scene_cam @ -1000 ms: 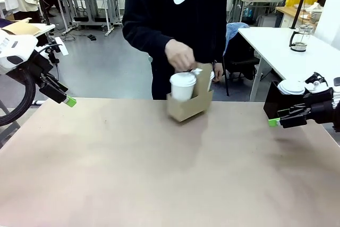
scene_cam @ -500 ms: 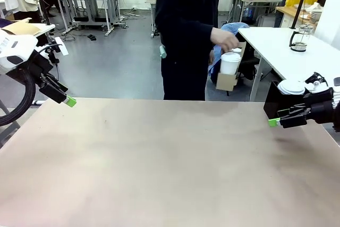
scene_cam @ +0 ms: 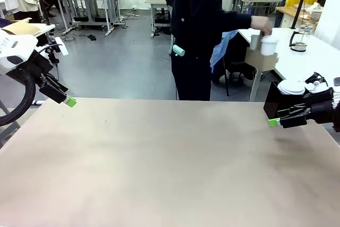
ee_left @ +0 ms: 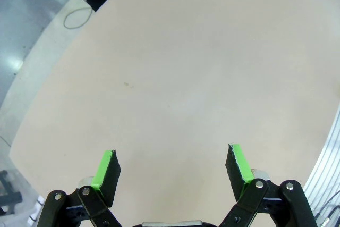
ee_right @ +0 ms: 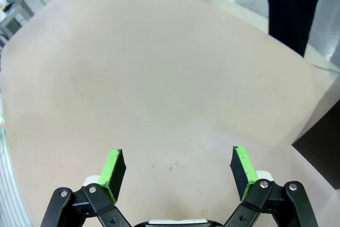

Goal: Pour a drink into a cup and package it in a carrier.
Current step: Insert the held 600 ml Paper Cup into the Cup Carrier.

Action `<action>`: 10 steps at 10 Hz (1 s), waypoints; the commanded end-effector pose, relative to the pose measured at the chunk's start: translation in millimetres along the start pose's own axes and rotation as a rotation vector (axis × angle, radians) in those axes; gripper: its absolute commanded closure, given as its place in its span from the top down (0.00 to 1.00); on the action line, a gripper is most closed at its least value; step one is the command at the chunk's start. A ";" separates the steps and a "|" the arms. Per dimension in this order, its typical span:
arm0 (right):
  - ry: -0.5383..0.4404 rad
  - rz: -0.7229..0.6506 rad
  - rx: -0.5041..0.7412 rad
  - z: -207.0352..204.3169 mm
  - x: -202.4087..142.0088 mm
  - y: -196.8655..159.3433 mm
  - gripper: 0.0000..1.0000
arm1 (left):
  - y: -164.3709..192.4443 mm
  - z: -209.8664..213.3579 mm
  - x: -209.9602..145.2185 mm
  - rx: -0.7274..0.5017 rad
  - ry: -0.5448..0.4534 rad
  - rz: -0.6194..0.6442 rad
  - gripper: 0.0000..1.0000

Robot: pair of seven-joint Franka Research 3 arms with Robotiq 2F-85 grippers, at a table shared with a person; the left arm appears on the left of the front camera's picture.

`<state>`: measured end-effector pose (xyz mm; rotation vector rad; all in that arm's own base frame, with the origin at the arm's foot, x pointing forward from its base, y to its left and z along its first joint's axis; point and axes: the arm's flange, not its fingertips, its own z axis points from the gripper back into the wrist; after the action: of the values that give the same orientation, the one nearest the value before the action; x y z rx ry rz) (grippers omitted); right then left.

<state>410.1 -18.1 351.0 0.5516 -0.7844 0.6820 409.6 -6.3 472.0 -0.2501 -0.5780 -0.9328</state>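
Note:
The person stands behind the table's far edge, turned to the right, and holds the brown cardboard carrier [scene_cam: 260,59] in the air over a white side table [scene_cam: 319,59]. The lidded white cup [scene_cam: 269,45] sits in it. A glass pitcher [scene_cam: 300,38] stands on that side table; I cannot make out the drink inside. My left gripper [scene_cam: 69,101] [ee_left: 172,160] hovers open and empty by the table's left edge. By the right edge my right gripper [scene_cam: 273,122] [ee_right: 178,163] is likewise open, nothing between its fingers.
A black box [scene_cam: 279,99] with white lids [scene_cam: 291,86] stands at the right edge, just behind my right gripper. The tan tabletop [scene_cam: 170,158] stretches bare between the arms. Other tables and equipment stand farther back.
The person lifted the carrier with the cup off the far middle of the table and carried it right, over the white side table. Both grippers stayed still and open.

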 end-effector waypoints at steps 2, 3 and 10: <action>0.001 0.005 0.009 2.8 -0.5 -1.0 1.00 | -0.9 1.6 0.7 -0.010 -0.016 0.014 1.00; 0.001 0.005 0.009 2.8 -0.5 -1.0 1.00 | -0.9 1.6 0.7 -0.010 -0.016 0.014 1.00; 0.001 0.005 0.009 2.8 -0.5 -1.0 1.00 | -0.9 1.6 0.7 -0.010 -0.016 0.014 1.00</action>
<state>410.1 -18.1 351.0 0.5516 -0.7844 0.6820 409.6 -6.3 472.0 -0.2501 -0.5781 -0.9328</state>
